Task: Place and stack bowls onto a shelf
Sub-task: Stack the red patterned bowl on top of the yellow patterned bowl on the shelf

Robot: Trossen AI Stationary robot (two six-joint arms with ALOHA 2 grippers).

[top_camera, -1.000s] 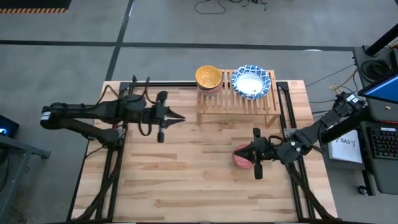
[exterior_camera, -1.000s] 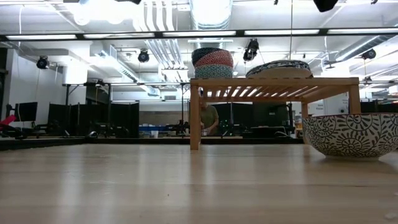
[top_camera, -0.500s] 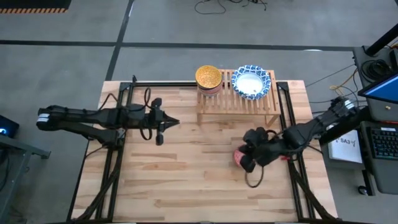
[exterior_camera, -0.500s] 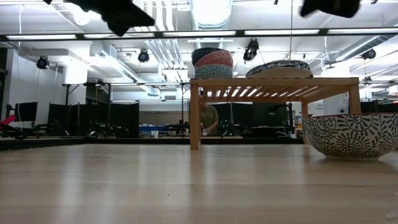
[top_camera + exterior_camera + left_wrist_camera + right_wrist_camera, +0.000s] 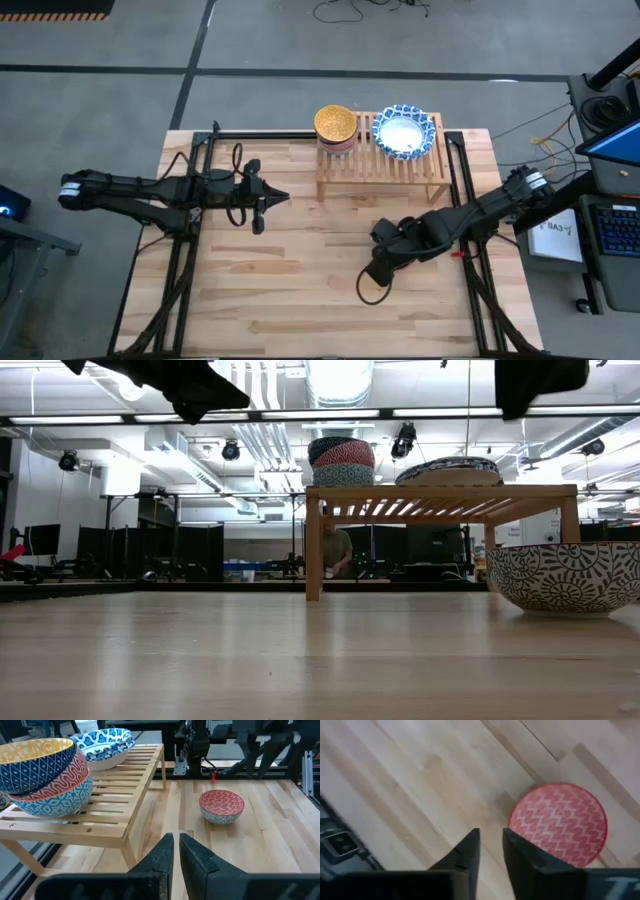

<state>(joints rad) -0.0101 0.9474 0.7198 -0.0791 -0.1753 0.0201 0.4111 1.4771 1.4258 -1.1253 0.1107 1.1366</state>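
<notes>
Wooden table (image 5: pixel 300 290), right hand (image 5: pixel 491 847) (slightly parted) empty.

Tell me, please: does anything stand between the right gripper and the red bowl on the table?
Nothing visible does. The right gripper hangs above the table, just beside the red bowl, with only bare wood between them. The left gripper waits apart, farther along the table.

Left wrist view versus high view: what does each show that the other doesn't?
Only the left wrist view shows the red bowl sitting on the table, and the sides of the stacked small bowls.

Only the high view shows the right arm hiding the bowl, and the whole table.

Both show the shelf and the blue-and-white bowl on it.
</notes>
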